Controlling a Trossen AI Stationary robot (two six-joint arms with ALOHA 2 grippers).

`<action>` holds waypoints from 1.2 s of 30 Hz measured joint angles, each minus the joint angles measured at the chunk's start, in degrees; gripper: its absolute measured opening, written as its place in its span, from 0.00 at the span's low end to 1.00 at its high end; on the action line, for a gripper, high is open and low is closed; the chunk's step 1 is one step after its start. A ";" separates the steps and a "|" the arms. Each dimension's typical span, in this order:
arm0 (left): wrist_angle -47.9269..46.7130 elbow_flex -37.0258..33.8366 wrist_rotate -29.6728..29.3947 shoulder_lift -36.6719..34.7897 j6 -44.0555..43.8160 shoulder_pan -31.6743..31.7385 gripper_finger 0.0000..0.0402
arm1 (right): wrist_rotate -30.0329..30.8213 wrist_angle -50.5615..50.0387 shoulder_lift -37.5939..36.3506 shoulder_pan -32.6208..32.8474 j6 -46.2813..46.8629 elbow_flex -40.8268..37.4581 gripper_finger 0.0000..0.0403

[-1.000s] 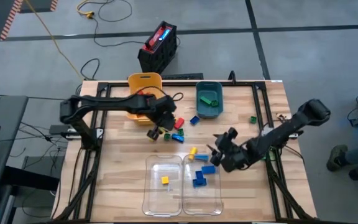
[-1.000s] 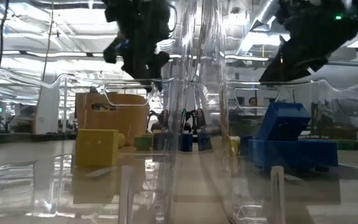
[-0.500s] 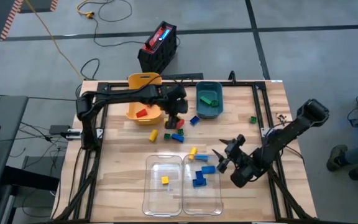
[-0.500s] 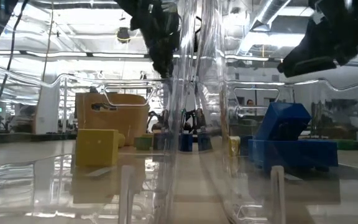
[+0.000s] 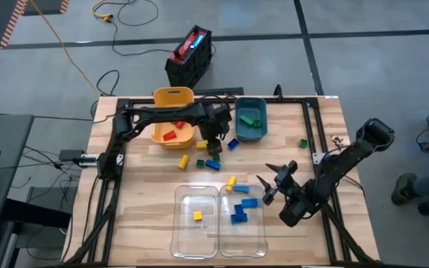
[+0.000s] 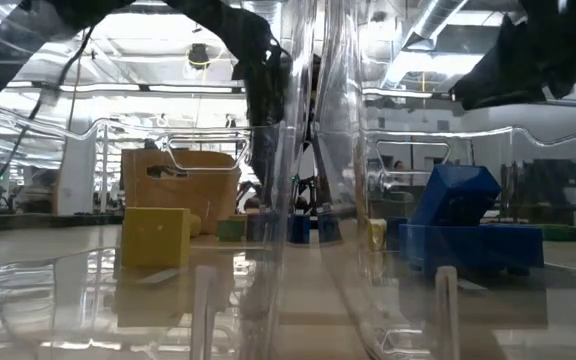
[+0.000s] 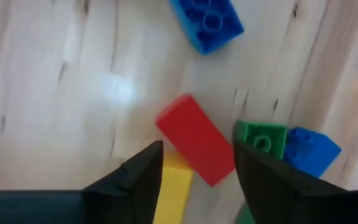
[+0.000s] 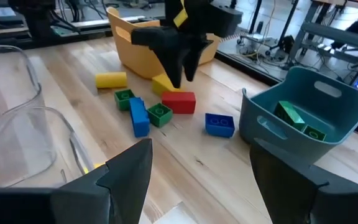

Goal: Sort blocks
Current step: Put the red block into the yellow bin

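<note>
- Left gripper (image 5: 213, 141) hangs just above the red block (image 7: 195, 139), jaws apart, nothing held; block lies on the table (image 5: 147, 201) near the yellow bin (image 5: 173, 97).
- Step, judged: picking red. Next: descend, straddle, close.
- Right gripper (image 5: 269, 184) waits, jaws apart, beside the clear bins (image 5: 218, 242).

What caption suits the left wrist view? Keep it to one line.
Left hand open above a red block, beside green and blue blocks.

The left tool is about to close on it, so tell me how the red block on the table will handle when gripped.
The red block looks like hard moulded plastic, so probably stiff and light. Its smooth, glossy faces might slip between the left tool, whose fingers are still above it. It lies flat on a broad face, so it should slide rather than roll if nudged, perhaps against the green block beside it.
</note>
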 joint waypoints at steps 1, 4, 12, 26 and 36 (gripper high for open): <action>0.20 0.21 -0.91 0.00 0.00 -0.28 0.50 | 0.23 0.02 0.00 0.19 0.00 0.00 0.71; 1.11 0.31 -4.02 -0.04 0.30 -1.12 0.58 | 0.37 0.02 0.00 0.38 -0.02 0.00 0.71; 2.24 0.31 -6.47 1.05 -2.68 -2.29 0.75 | 0.49 0.10 0.00 0.35 -0.07 0.00 0.71; 2.78 0.26 -6.02 6.25 -3.30 -1.36 0.74 | 0.56 0.68 0.00 0.72 -0.50 0.00 0.71; 3.09 0.24 -7.15 6.12 1.49 -1.69 0.62 | 0.54 0.50 -0.02 0.70 -0.57 0.00 0.71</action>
